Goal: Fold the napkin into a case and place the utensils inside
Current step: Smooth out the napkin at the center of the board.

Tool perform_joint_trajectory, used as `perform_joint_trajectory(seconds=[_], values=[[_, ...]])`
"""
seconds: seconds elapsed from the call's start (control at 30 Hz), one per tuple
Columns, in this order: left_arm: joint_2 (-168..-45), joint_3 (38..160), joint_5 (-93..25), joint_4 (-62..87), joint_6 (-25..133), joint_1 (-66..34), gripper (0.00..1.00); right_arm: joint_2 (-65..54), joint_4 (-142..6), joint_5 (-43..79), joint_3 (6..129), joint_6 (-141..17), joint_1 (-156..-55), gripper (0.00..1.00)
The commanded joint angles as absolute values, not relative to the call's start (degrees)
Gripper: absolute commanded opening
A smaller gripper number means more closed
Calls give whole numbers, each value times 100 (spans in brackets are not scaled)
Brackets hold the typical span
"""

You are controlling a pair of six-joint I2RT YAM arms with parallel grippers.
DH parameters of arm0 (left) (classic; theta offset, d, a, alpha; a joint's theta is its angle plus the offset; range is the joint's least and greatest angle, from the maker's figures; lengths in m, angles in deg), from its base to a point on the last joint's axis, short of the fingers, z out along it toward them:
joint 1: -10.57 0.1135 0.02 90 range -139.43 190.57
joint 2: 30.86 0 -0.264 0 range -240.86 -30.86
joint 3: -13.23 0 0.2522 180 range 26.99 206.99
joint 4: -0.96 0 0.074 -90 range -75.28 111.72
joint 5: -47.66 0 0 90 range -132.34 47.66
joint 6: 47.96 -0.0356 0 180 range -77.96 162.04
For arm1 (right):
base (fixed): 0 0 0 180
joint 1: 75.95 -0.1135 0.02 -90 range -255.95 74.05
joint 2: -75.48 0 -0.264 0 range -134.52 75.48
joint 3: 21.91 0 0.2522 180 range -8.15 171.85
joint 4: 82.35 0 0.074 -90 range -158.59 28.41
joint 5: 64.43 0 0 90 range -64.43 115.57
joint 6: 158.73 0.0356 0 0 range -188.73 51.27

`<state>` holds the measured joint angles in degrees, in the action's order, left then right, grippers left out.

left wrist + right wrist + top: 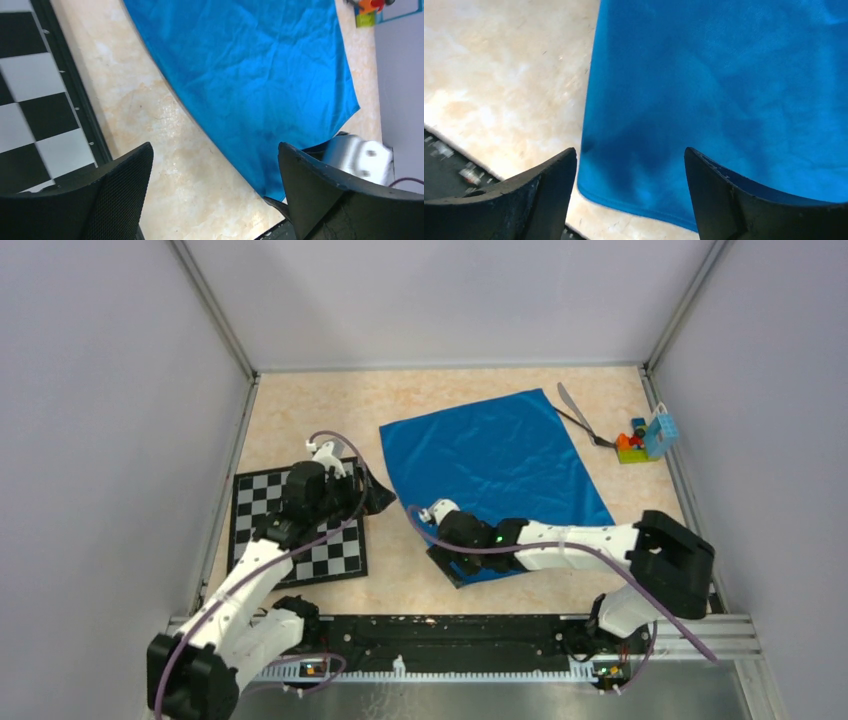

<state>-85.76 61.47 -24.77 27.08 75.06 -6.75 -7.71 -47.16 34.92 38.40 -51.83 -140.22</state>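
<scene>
Blue satin napkin point(495, 475) lies flat on the tabletop point(320, 410) — no fold made yet.
The left claw point(215, 150), by the chessboard point(262, 502), gapes wide and empty near the napkin's left edge. The right claw point(630, 152) hangs spread over its near corner, gripping nothing. The utensils point(578, 418) lie just off the far right corner. Next, I judge, a claw must pinch an edge and carry it across.

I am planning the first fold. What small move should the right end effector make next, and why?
Probably lower the right end effector and close it on the near corner of the napkin. The napkin lies flat and unfolded, and the open jaws hang over that corner.
</scene>
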Motion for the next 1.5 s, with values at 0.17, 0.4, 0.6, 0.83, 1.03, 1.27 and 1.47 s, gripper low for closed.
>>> perform_joint_trajectory(seconds=[0.17,0.4,0.6,0.83,1.03,1.27,1.47], values=[[-6911,6066,-3555,3426,7593,-666,99,-1674,-4163,4925,4617,-5004,-14524,58],[-7052,5968,-3075,3349,7666,-666,99,-323,-5288,3048,3862,-4439,-13276,1],[-7846,5671,-1746,2347,7867,-674,99,69,-6814,-1039,2535,-3099,-9840,49],[-9255,5457,-1182,718,8704,-1670,93,550,-5254,520,3310,-4349,-9736,63],[-10358,5345,-1851,-696,9400,-2692,66,1072,-4828,1397,3420,-4797,-10545,65],[-11622,5572,-3017,-1259,11028,-3623,50,1092,-4886,1512,3227,-4573,-10547,63],[-12237,6101,-4102,-456,12538,-4261,58,1347,-5092,1526,3074,-4522,-10548,63]])
